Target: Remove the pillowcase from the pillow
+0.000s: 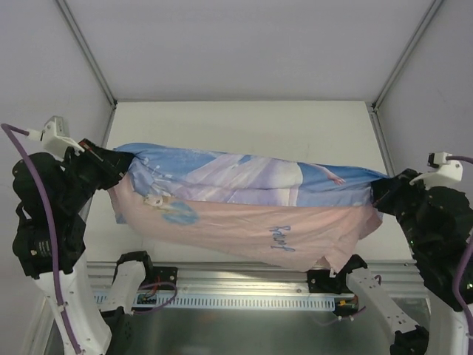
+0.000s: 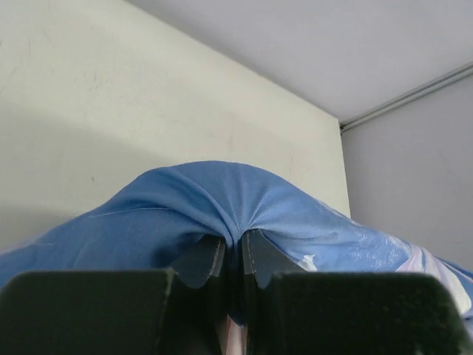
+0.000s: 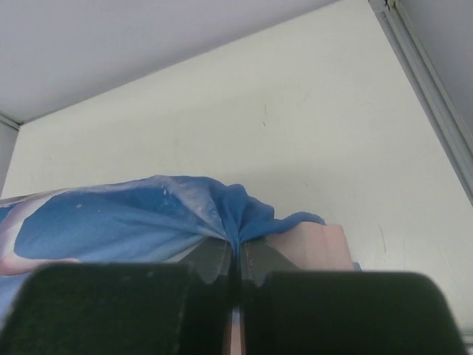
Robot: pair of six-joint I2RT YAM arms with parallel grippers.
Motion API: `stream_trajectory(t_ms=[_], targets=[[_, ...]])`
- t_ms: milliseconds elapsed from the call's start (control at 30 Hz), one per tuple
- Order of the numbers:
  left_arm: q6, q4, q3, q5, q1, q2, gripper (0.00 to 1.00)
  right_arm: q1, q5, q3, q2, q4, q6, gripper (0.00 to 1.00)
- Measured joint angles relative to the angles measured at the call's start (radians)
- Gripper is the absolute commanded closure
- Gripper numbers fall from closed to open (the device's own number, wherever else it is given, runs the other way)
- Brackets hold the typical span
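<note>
Overhead: the pillowcase (image 1: pixel 244 203) spans the near half of the table (image 1: pixel 244 122), left to right, with open room beyond its far edge. Left wrist: the left gripper (image 2: pixel 234 255) is clamped on bunched blue fabric. Right wrist: the right gripper (image 3: pixel 238 255) is clamped on the other end

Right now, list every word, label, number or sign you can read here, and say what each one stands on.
No text can be read for certain.
Blue cursive word on the pink side of the pillowcase: upside down in the top view, too blurred to quote.
Left and right wrist views: no text visible.
</note>
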Motion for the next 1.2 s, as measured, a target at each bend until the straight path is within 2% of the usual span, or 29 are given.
stream_trajectory(t_ms=[100,167,200,233,267,300,333,367,433,500,633,800,933,1067,1100,1200], targets=[[-0.010,-0.020,-0.020,0.000,0.000,0.065,1.00,0.000,0.009,-0.057,0.059,-0.005,0.017,0.99],[-0.010,-0.020,-0.022,0.000,0.000,0.195,1.00,0.000,0.010,-0.100,0.159,0.014,0.019,0.99],[-0.009,-0.016,-0.015,-0.006,0.000,0.286,1.00,-0.004,0.006,-0.103,0.234,0.032,0.018,0.93],[-0.008,-0.010,0.000,-0.014,0.000,0.372,0.82,-0.008,0.000,-0.102,0.318,0.065,0.018,0.61],[-0.003,0.005,0.016,-0.026,0.000,0.467,0.67,-0.014,-0.005,-0.088,0.409,0.095,0.019,0.42],[0.005,0.029,0.032,-0.034,0.000,0.568,0.46,-0.026,-0.006,-0.044,0.513,0.106,0.012,0.25],[0.021,0.043,0.064,-0.043,0.001,0.669,0.28,-0.035,-0.009,0.004,0.599,0.120,-0.001,0.17],[0.031,0.068,0.092,-0.047,0.001,0.752,0.02,-0.045,-0.013,0.084,0.714,0.117,-0.010,0.09],[0.039,0.093,0.116,-0.050,0.001,0.846,0.01,-0.057,-0.022,0.226,0.893,0.145,-0.029,0.04],[0.059,0.089,0.117,-0.070,-0.005,0.859,0.01,-0.061,-0.035,0.248,0.954,0.173,-0.044,0.02],[0.101,0.098,0.138,-0.111,-0.051,0.773,0.05,-0.061,-0.080,0.155,0.892,0.194,-0.059,0.01],[0.136,0.108,0.120,-0.172,-0.207,0.641,0.12,-0.061,-0.140,0.028,0.789,0.225,-0.062,0.01],[0.141,0.112,0.056,-0.179,-0.322,0.597,0.16,-0.078,-0.195,0.006,0.827,0.254,-0.061,0.01],[0.140,0.104,-0.007,-0.183,-0.366,0.595,0.20,-0.108,-0.266,-0.009,0.905,0.299,-0.052,0.04],[0.139,0.099,-0.018,-0.183,-0.378,0.595,0.22,-0.114,-0.283,-0.009,0.932,0.314,-0.046,0.19],[0.137,0.097,-0.030,-0.183,-0.416,0.595,0.25,-0.128,-0.320,0.000,1.020,0.349,-0.035,0.82]])
